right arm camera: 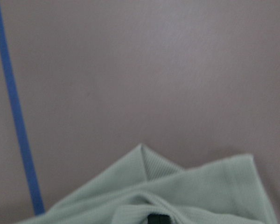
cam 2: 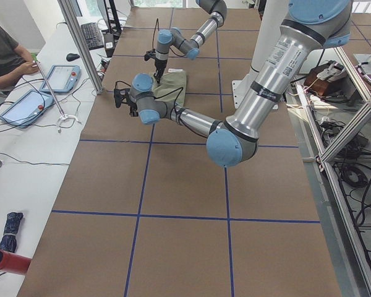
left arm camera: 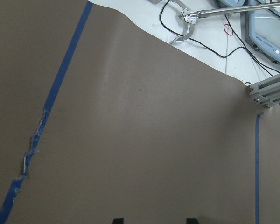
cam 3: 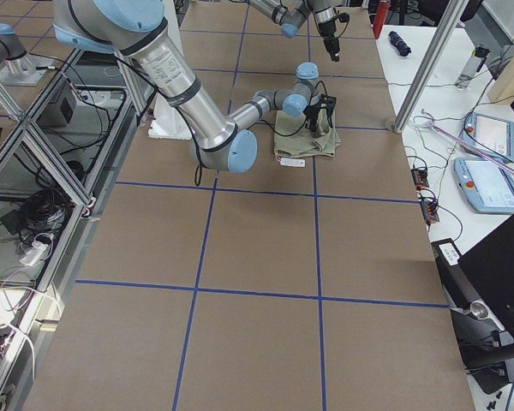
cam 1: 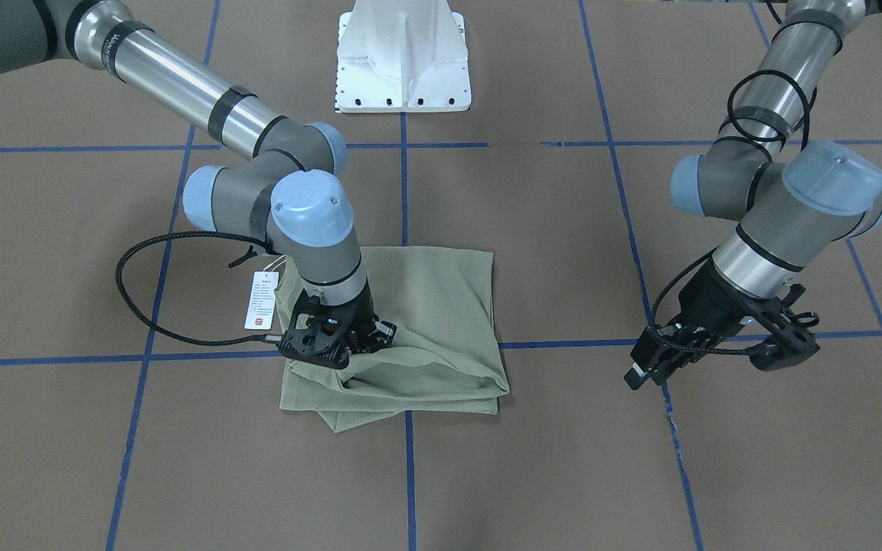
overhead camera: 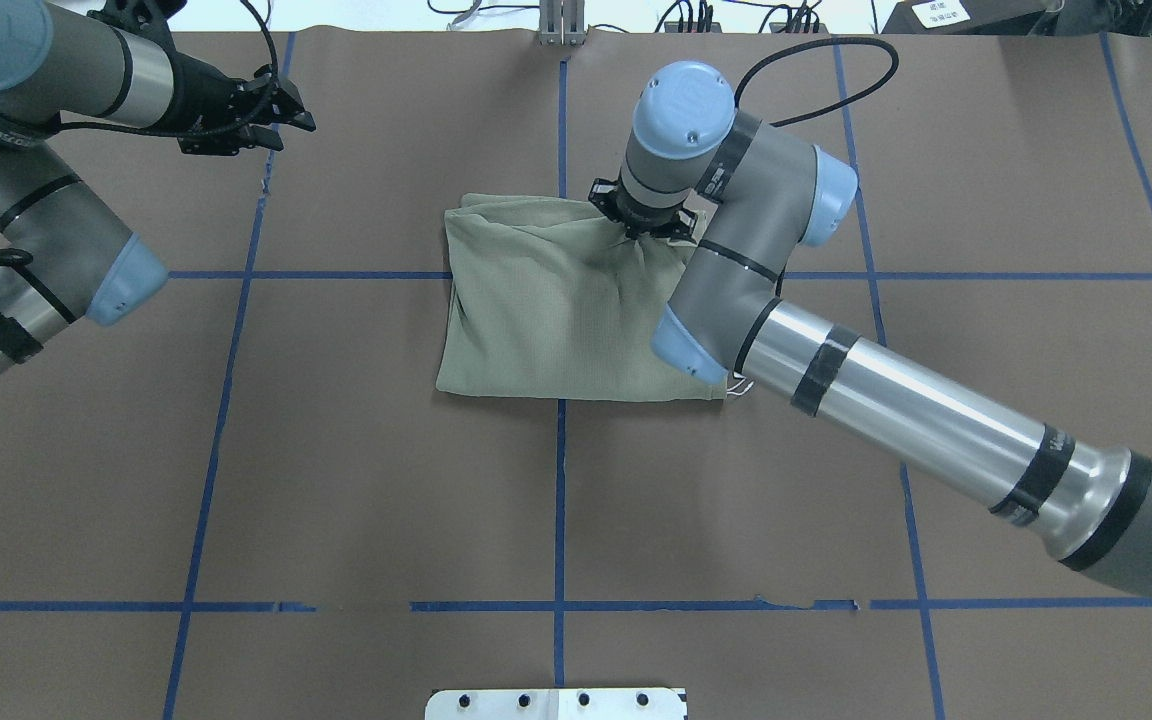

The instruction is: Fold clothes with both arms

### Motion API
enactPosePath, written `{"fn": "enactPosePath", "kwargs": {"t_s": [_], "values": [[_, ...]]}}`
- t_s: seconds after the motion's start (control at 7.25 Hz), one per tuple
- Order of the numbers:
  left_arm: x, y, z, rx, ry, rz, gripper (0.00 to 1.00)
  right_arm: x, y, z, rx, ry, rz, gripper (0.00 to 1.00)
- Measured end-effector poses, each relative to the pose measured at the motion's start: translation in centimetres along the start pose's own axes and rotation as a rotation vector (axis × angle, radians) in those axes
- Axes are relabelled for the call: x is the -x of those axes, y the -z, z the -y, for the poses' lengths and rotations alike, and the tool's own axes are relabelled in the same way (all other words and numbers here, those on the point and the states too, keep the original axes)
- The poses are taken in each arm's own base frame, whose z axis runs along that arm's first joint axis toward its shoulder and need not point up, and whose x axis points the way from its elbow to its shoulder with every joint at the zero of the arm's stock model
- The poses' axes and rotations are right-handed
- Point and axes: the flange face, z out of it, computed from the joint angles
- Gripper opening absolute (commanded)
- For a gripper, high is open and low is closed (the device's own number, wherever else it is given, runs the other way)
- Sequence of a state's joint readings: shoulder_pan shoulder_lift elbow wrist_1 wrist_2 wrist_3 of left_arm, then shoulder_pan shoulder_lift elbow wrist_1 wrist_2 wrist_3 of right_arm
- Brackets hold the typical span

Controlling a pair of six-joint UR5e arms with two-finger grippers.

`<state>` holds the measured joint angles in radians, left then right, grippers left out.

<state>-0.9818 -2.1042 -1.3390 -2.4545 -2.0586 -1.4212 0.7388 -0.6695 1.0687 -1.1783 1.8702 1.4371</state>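
The sage-green shirt lies folded into a rough rectangle at the table's middle, also in the overhead view. Its white hang tag sticks out at one side. My right gripper points down onto the shirt's corner and is shut on the fabric, which puckers toward it. The right wrist view shows bunched cloth around a fingertip. My left gripper is open and empty, off to the side above bare table. Its two fingertips stand apart.
The white pedestal base stands at the robot's side of the table. Blue tape lines grid the brown surface. Beyond the far edge are a metal post, tablets and a seated operator.
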Motion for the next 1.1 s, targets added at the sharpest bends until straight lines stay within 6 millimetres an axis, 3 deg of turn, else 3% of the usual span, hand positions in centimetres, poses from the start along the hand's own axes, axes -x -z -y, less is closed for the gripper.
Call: {"fn": "enactPosePath", "kwargs": {"t_s": [0.14,0.41,0.69,0.83,0.96,1.1], "values": [[-0.1,0.2,0.0,-0.001,0.000,-0.002,0.54,-1.8,-0.1,4.6,-0.015,-0.036,-0.010,0.00],[-0.2,0.4,-0.1,-0.003,-0.002,-0.004,0.54,-4.5,0.5,10.1,-0.017,-0.085,-0.012,0.00],[-0.4,0.4,-0.1,-0.002,-0.004,-0.003,0.54,-6.8,3.0,12.3,0.016,-0.082,0.028,0.00],[0.2,0.8,0.3,0.003,-0.015,-0.002,0.54,-9.4,4.1,13.1,0.030,-0.068,0.045,0.00],[1.8,1.9,1.3,0.013,-0.058,0.006,0.54,-13.4,5.0,14.2,0.039,-0.033,0.053,0.21],[4.7,3.4,2.3,0.022,-0.145,0.023,0.54,-18.9,6.2,16.1,0.044,0.023,0.053,0.36]]}}
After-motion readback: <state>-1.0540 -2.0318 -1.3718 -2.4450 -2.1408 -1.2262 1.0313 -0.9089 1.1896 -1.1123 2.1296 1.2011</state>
